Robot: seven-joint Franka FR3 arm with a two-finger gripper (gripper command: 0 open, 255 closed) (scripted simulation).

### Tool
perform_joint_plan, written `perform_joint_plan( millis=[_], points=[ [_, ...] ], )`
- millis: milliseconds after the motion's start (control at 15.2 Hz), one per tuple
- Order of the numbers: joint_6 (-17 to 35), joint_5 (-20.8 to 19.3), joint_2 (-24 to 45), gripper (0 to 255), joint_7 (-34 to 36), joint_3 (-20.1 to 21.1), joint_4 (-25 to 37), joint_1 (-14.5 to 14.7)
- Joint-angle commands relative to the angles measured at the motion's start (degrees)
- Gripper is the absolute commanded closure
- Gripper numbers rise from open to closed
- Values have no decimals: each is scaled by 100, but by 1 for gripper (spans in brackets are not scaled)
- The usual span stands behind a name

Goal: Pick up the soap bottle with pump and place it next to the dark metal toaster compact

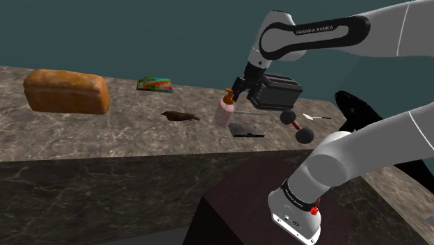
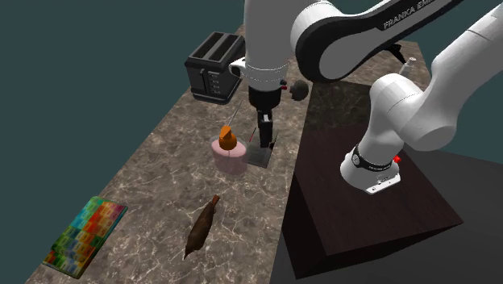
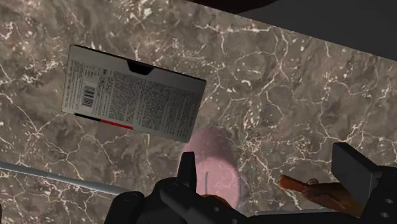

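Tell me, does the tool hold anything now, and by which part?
Nothing is held. The tool is open; the soap bottle has its orange pump beside the fingers, not clasped.

Pink soap bottle, near upright black toaster

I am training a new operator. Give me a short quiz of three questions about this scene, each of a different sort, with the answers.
1. True or false: the gripper has its fingers apart.
2. The pump on the pink soap bottle is: A orange, B green, C white.
3. Fill in: in the shoulder view, the black toaster stands to the bottle's ____.
Key: 1 true; 2 A; 3 right.
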Motion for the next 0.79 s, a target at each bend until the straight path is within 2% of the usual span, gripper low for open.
perform_joint_plan(
  millis=[0, 330, 726],
  points=[
    [417, -40, 410, 0, 46, -25, 36, -55],
    [1312, -131, 1430, 0, 145, -119, 244, -194],
    [1777, -99, 1742, 0, 126, -129, 94, -188]
  ],
)
